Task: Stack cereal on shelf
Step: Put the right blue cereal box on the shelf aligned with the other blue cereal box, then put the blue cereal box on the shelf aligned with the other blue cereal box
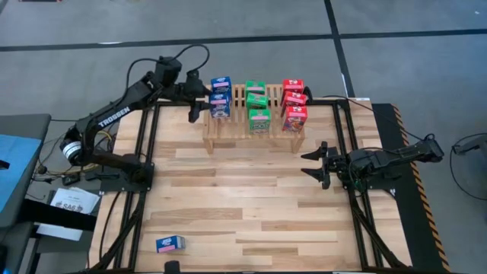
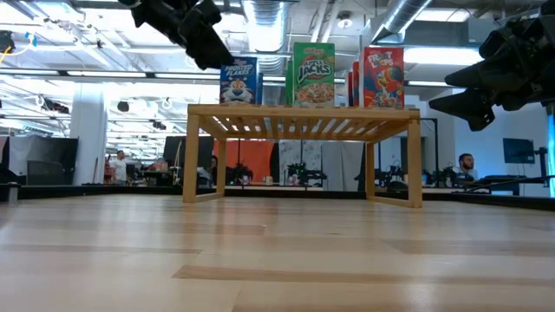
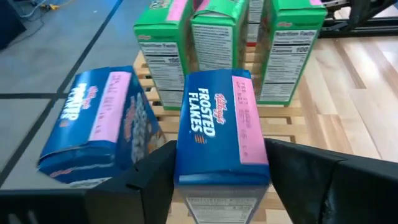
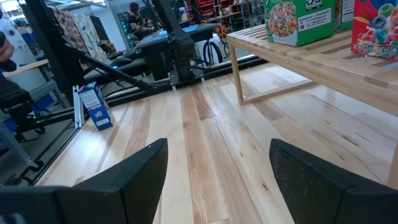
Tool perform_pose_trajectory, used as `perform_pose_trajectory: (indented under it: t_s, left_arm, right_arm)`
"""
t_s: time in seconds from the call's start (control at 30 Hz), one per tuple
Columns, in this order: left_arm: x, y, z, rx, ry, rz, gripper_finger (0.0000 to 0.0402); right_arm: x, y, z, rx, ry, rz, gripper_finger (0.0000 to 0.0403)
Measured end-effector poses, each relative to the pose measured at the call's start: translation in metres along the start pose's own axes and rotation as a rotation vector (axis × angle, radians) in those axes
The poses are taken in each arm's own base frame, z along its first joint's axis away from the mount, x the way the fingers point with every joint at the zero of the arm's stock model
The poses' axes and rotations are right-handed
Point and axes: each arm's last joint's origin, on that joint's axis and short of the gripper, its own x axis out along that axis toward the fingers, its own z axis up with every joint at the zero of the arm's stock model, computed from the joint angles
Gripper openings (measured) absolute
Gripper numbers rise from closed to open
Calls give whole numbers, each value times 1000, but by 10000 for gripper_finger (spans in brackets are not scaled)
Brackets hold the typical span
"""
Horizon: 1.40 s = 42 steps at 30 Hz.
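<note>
- The cereal boxes are small printed cardboard cartons, by the look of them light and stiff along the edges but easy to dent on the broad printed faces; a grip across the narrow side panels, low enough not to tip the box, seems the safest hold.
- The glossy print probably makes them a little slippery, so a square, centred pinch matters more than force.
- The left gripper (image 1: pixel 196 97) is at the left end of the shelf (image 1: pixel 240 126), its fingers either side of an upright blue box (image 3: pixel 221 127) on the slats; in the left wrist view narrow gaps show on both sides, so I cannot tell whether it has any hold on it.
- A second blue box (image 3: pixel 93 127) is just beside it on the shelf, also standing upright.
- The shelf also carries the green boxes (image 1: pixel 257 105) in the middle and the red boxes (image 1: pixel 294 103) toward its right end, in a column of three each.
- One more blue box (image 1: pixel 170 243) lies on the wooden surface (image 1: pixel 243 198) near the front left corner, well apart from the shelf, not yet stacked.
- The right gripper (image 1: pixel 313 164) hovers over the surface to the right of the shelf, fingers spread wide, holding nothing.
</note>
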Motion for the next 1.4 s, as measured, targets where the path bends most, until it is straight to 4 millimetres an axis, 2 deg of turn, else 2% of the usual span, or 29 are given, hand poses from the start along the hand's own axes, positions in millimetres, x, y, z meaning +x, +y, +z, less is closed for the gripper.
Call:
perform_pose_trajectory:
  t_s: [0.4,0.53,0.7,0.87,1.13,1.4]
  left_arm:
    - [-4,0,1,-40,-1,26,302]
    - [-19,-4,9,-11,-32,81,313]
    - [-46,-17,18,19,-64,112,314]
    - [-71,-49,12,-15,39,28,314]
    - [-102,-113,0,-100,250,-148,314]
    - [-106,-168,-23,-241,356,-296,314]
  right_arm:
    - [0,0,0,0,0,0,307]
    - [0,0,0,0,0,0,307]
    - [0,0,0,0,0,0,307]
    - [0,0,0,0,0,0,307]
    - [0,0,0,0,0,0,307]
    - [0,0,0,0,0,0,307]
